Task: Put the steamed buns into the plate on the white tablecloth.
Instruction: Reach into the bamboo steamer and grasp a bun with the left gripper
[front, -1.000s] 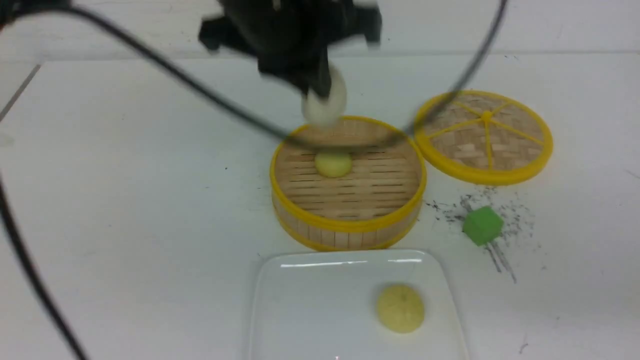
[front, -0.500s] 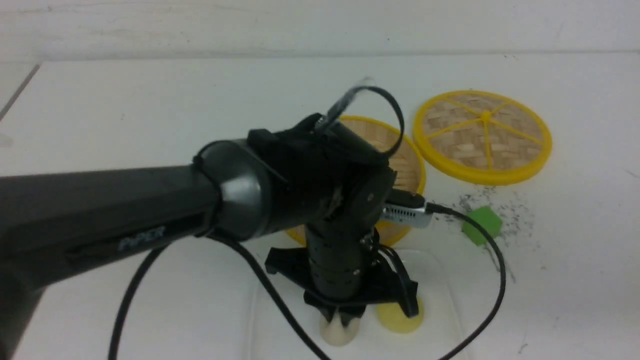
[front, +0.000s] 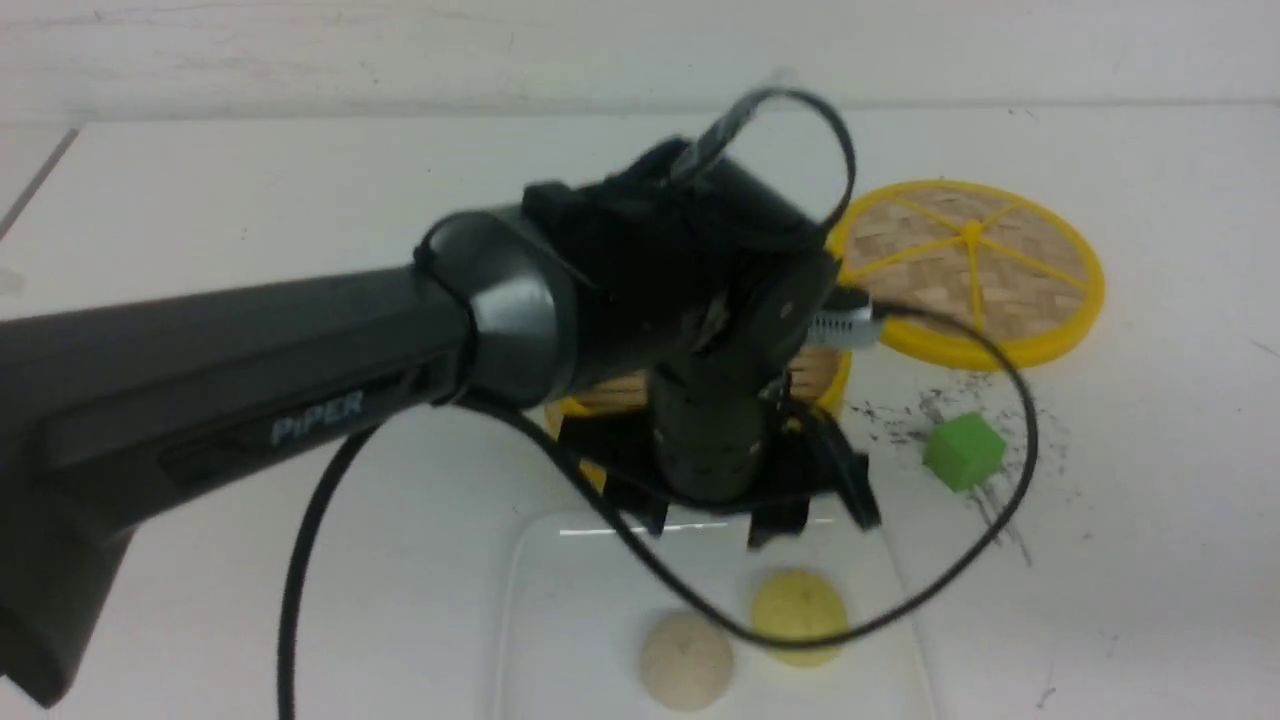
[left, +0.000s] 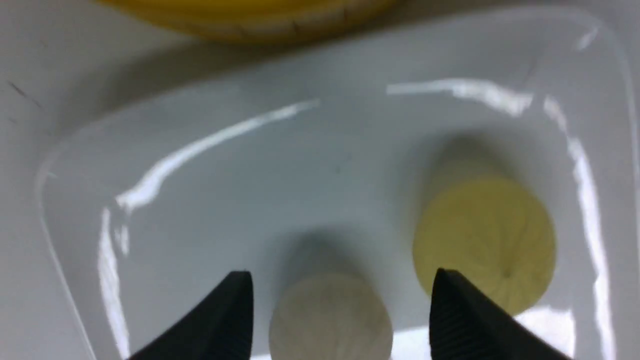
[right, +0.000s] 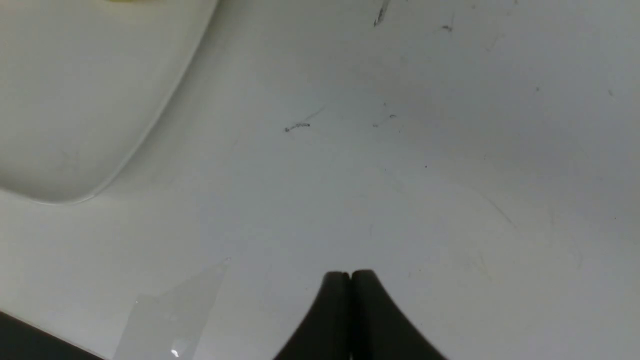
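Steamed buns: you have two of them resting on the plate (front: 600, 590), set near each other without touching. The beige bun (front: 687, 661) sits left of the yellow bun (front: 799, 617) in the front view, and a loop of your left arm's black cable passes across the yellow one there. You cannot tell from these views where the third bun is, as your left arm (front: 600, 290) covers much of the bamboo basket (front: 620, 392) beyond the plate.

Your left fingers (left: 225, 315) are wide apart with nothing between them, above the plate's far part near the basket. Your right fingers (right: 370, 320) are together, tips side by side and holding nothing, over the white tablecloth (right: 400, 210), with part of the plate's rim and a sliver of yellow also showing in that wrist view.

To the right of the basket, you can see the round woven lid (front: 1020, 265) lying flat, its yellow spokes facing up. Nearer you than the lid is the green cube (front: 965, 452), on a patch of dark marks on the tablecloth, well apart from the two buns. The plate's near edge is cut off in your front view.
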